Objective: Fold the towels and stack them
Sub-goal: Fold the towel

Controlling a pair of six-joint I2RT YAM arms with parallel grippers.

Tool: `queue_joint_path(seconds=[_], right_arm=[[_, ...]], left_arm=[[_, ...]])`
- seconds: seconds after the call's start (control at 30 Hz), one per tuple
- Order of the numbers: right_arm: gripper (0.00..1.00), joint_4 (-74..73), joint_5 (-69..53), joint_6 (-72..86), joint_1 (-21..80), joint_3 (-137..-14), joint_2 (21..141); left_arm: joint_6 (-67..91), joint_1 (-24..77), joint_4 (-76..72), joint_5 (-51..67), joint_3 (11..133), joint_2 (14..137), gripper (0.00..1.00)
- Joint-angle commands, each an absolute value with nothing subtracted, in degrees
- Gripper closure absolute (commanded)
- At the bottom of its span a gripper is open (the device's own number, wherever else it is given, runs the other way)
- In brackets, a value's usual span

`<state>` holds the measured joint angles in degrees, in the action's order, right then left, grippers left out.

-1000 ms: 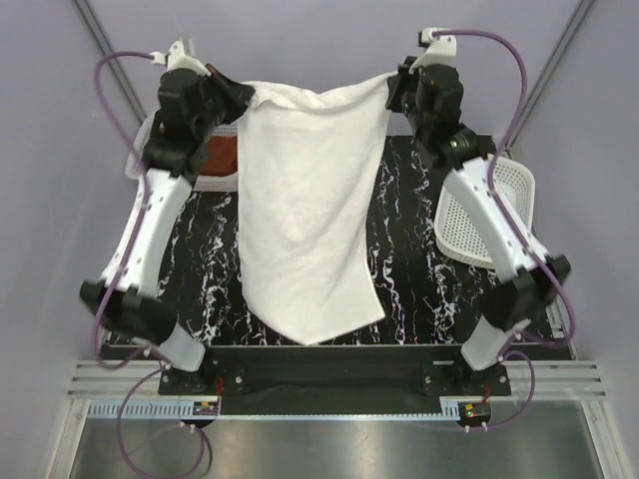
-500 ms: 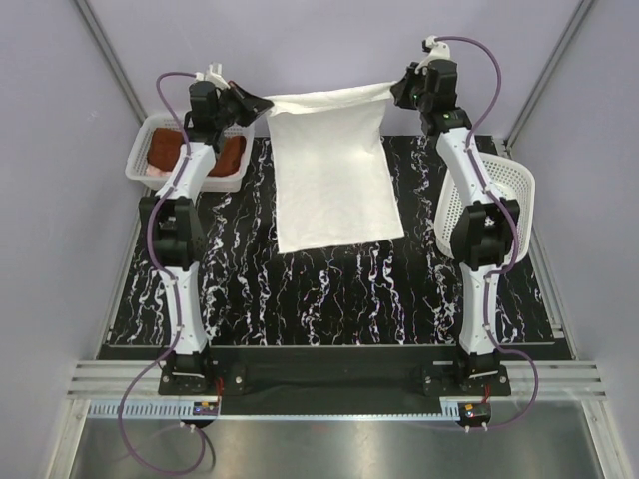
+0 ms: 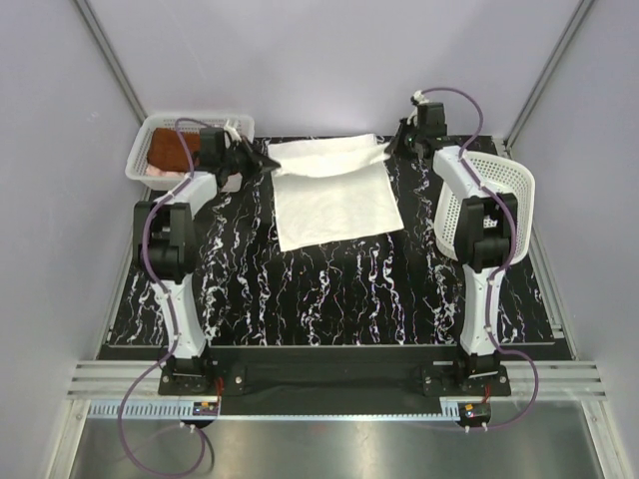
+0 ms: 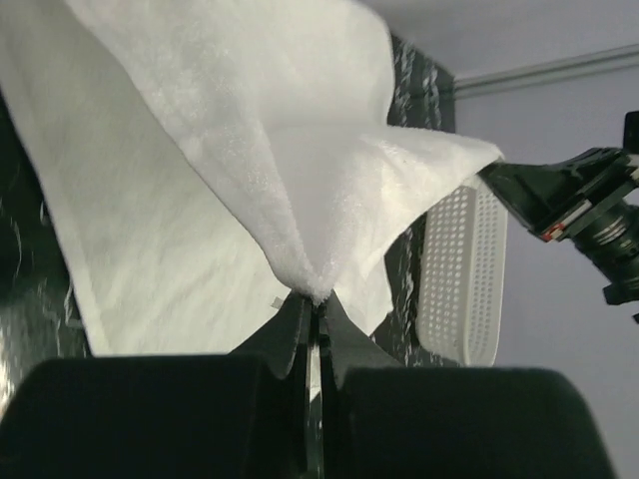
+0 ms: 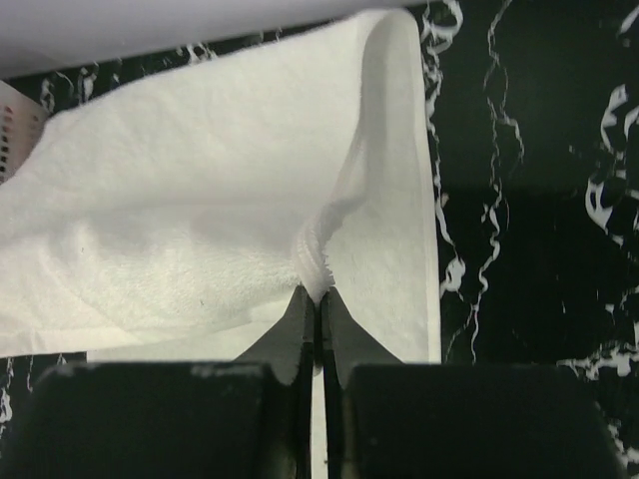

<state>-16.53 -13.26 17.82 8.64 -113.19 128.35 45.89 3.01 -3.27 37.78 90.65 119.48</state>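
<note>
We note pale lilac walls [image 3: 319, 60] round a black, white-veined tabletop [image 3: 329, 299]. The white towel [image 3: 337, 205] lies far middle, its far edge raised and bunched. At right a white mesh basket [image 3: 504, 195] stands upright beneath the right arm. At far left a second basket [image 3: 190, 119] holds the rust-brown towel [image 3: 167, 150]. The left pincer [image 4: 315, 297] and right pincer [image 5: 318, 294] are each clenched on a far towel corner.
</note>
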Motion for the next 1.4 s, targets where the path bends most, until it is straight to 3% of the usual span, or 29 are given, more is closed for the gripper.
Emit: queue_joint_path(seconds=[0.0,0.3,0.53,0.6,0.9,1.03,1.23,1.37], right_arm=[[1.0,-25.38,-15.03,17.58,8.35,-113.82,121.99],[0.95,-43.06,-12.3,14.85,8.44,-112.42,119.27],[0.85,-36.3,-14.85,17.05,8.44,-95.64,113.73],[0.78,-35.6,-14.94,17.05,8.44,-94.05,113.82],[0.72,-35.68,-12.13,15.74,8.35,-91.94,116.1],[0.48,-34.98,-10.55,15.38,8.44,-92.54,116.8],[0.43,-38.23,-7.48,14.24,8.35,-98.52,122.07],[0.42,-39.72,-6.33,13.97,8.35,-100.11,124.19]], left_arm=[[41.67,3.86,1.47,39.38,86.49,111.46,1.0],[35.69,6.41,16.08,33.67,77.97,106.7,1.0],[35.33,9.31,17.49,29.45,70.14,105.56,1.0],[35.42,10.19,17.49,28.39,68.56,105.99,0.97],[35.86,12.21,17.4,24.97,66.53,108.46,0.93],[35.25,12.3,20.12,21.64,66.88,108.72,0.84],[34.81,12.3,25.39,15.65,67.15,108.29,0.67],[34.45,12.31,25.84,13.54,66.01,105.21,0.5]])
